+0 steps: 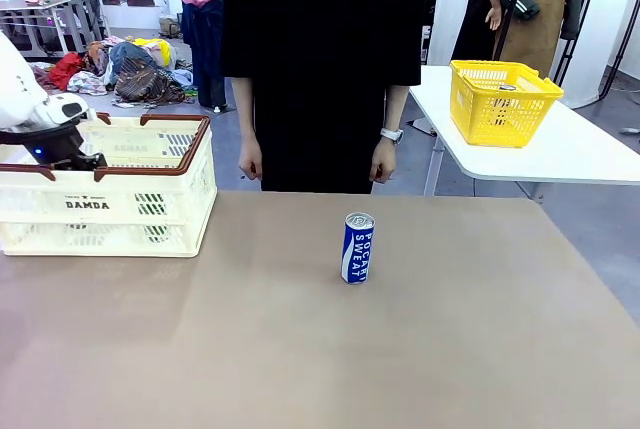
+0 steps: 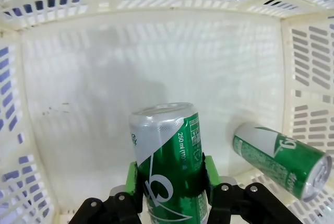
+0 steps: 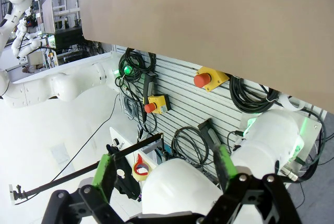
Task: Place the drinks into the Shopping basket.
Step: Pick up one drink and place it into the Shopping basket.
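Firstly, front view. Item: brown table [image 1: 300,349]; a blue-and-white can [image 1: 358,247] stands upright near its middle, by itself. Item: cream shopping basket [image 1: 110,204] with a brown rim at the table's left side, well apart from that can. The left arm [image 1: 25,99] comes in from the left and dips over the rim, its fingers hidden behind the basket wall. Item: person in black [image 1: 320,49] at the far edge, hands hanging at the sides. Beyond, right: yellow basket [image 1: 503,99] on a white table [image 1: 580,154]. Beyond, left: heap of clothes [image 1: 130,74] on the floor.

Next, left wrist view. Item: left gripper [image 2: 169,174] inside the basket, green pads [image 2: 131,174] clamped on either side of a green can [image 2: 167,145], silver top pointing away. Whether the can touches the basket floor cannot be told. Item: second green can [image 2: 282,158] lying on its side to the right, near the slotted wall, apart from the held one.

Last, right wrist view. Item: right gripper [image 3: 165,156], jaws wide apart, gripping nothing. Beyond it: white robot housing [image 3: 182,190], a slotted panel [image 3: 177,96] hung with black cables [image 3: 190,145], and red buttons [image 3: 202,80].
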Robot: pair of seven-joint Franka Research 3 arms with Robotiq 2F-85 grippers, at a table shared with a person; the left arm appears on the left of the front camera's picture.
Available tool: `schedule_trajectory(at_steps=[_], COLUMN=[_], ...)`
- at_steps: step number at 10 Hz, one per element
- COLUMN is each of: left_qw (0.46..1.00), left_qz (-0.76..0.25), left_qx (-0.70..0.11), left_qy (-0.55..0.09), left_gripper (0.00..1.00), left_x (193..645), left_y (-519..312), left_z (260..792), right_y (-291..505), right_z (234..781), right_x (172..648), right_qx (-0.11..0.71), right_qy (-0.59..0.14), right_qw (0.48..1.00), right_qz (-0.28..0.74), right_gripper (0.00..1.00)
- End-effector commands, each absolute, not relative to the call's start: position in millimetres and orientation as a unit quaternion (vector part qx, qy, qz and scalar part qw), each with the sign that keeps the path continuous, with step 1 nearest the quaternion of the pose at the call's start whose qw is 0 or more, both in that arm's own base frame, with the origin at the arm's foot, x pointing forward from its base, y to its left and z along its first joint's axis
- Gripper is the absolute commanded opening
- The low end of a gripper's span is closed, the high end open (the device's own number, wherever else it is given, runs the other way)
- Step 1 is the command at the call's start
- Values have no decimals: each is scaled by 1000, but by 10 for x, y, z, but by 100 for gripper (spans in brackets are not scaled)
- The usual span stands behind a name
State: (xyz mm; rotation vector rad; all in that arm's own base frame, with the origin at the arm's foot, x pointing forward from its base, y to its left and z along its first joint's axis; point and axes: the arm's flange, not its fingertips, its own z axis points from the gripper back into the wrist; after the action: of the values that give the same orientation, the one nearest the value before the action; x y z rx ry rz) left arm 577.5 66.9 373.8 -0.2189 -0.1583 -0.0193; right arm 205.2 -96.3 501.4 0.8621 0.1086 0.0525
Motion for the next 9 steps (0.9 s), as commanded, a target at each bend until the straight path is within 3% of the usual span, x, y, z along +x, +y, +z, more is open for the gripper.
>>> schedule_trajectory(at_steps=[1,7,8,9], left_qw=[990,993,994,993], left_qz=[-10,1,-1,1], left_qx=[-115,-85,-85,-87], left_qy=[-83,-78,-75,-75], left_gripper=[0,0,59,100], left_x=[5825,5919,5927,5922], left_y=[652,526,526,532], left_z=[3617,3392,3398,3418], right_y=[-965,-965,-965,-965], right_z=[5035,5035,5035,5035], right_x=[2057,2057,2057,2057], right_qx=[422,422,422,422], right_qy=[49,49,49,49], right_qw=[905,905,905,905], right_qz=[31,31,31,31], right_gripper=[100,100,100,100])
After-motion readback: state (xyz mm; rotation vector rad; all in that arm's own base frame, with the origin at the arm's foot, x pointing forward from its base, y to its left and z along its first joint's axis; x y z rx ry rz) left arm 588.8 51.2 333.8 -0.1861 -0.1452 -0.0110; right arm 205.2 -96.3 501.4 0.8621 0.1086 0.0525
